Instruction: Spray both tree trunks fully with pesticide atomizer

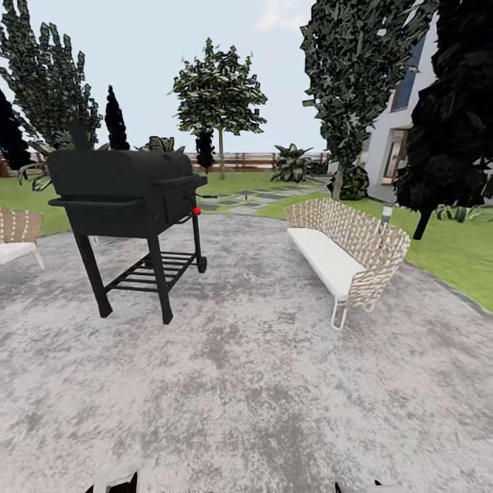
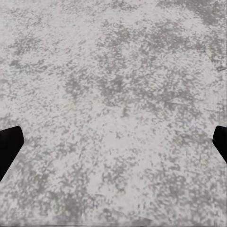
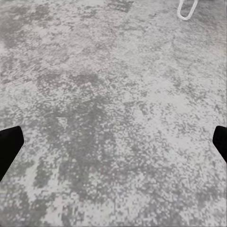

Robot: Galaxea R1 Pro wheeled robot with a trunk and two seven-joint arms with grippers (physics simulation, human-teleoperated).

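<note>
Robot on the grey stone paving (image 1: 260, 383), facing a barbecue and a bench, with the lawn beyond.

A black barbecue grill (image 1: 127, 188) on legs stands on the paving at the left of the head view, a red knob (image 1: 196, 211) on its side. To the right sits a woven bench (image 1: 346, 250) with a white cushion; the edge of another woven seat (image 1: 17, 233) shows at the far left. Past the paving lies the green grass (image 1: 452, 250), with slim dark-leaved trees (image 1: 219, 92) and a brown slat fence (image 1: 246, 161) far behind, and a white house (image 1: 397, 137) at the right. The sprayer cannot be made out anywhere on the grass. The left gripper (image 2: 113, 142) hangs over bare paving, its two black fingertips (image 2: 9, 144) wide apart and holding nothing. The right gripper (image 3: 113, 142) is likewise spread wide over the paving, near a white bench leg (image 3: 187, 9).
</note>
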